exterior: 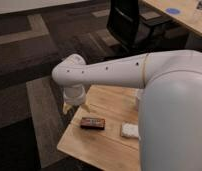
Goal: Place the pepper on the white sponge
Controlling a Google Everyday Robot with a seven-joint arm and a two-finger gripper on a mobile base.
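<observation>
One gripper [70,107] hangs at the left, pointing down at the left edge of the wooden table [106,100]. Its fingers are spread wide, with nothing seen between them and no visible contact with any object. The pepper does not show in this view, so its place, long axis and pointing direction cannot be told.

Right of the gripper and apart from it, a dark brown-red bar [92,122] lies flat on the table. Its long axis runs left-right, with the right end slightly lower. There is a pale marking on its top, too blurred to read.

Further right, the white sponge [128,130] lies flat well back from the table's front edge. It is near the bar but not touching it, and well apart from the gripper. Its top is bare. The arm [169,115] cuts off its right side, so its long axis cannot be told. The arm's white forearm reaches from the right across to the wrist above the gripper.

Behind, a black office chair [128,22] stands on patterned carpet [24,100]. At top right is a second wooden table [186,22] with a blue round mark [172,10].
</observation>
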